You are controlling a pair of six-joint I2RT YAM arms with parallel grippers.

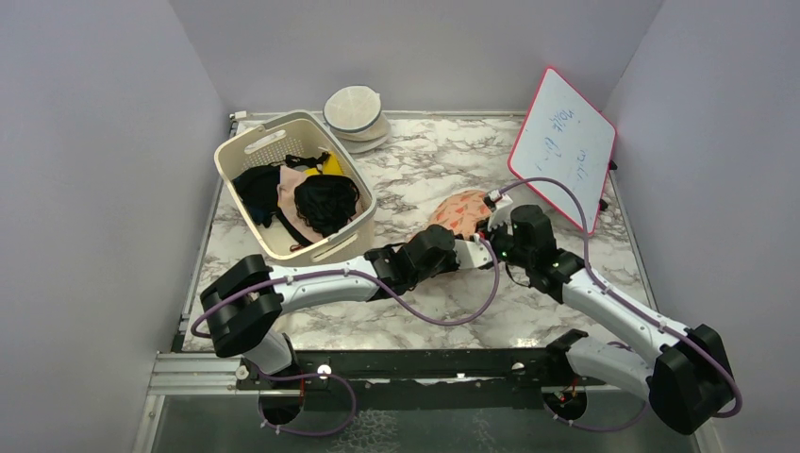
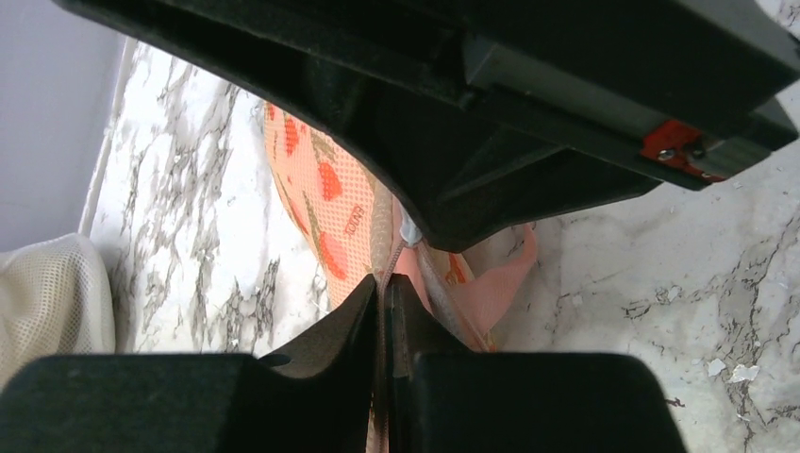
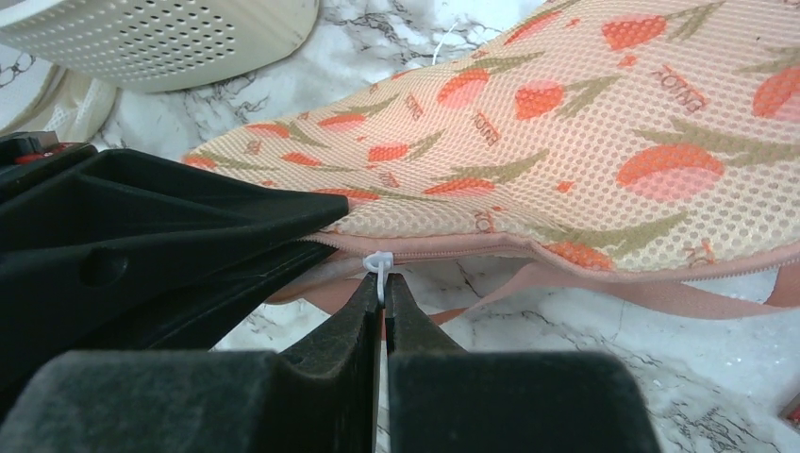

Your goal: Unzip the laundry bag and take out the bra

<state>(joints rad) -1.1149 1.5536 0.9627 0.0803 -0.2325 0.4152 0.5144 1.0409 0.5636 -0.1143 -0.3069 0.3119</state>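
Observation:
The peach laundry bag (image 1: 462, 211) with red-green wedges lies on the marble table right of centre, and fills the top of the right wrist view (image 3: 566, 160). My left gripper (image 2: 385, 283) is shut on the bag's zip edge (image 2: 381, 247) at its near left end. My right gripper (image 3: 381, 283) is shut on the white zip pull (image 3: 378, 265), right beside the left gripper. The zip looks closed to the right of the pull. In the top view both grippers meet at the bag's near side (image 1: 486, 241). The bra is hidden.
A cream slotted basket (image 1: 247, 156) with black and pink garments stands at the back left. Cream round domed cases (image 1: 356, 111) are stacked behind it. A pink-framed whiteboard (image 1: 563, 146) leans at the back right. The right arm's purple cable (image 1: 557, 193) arcs in front of the whiteboard.

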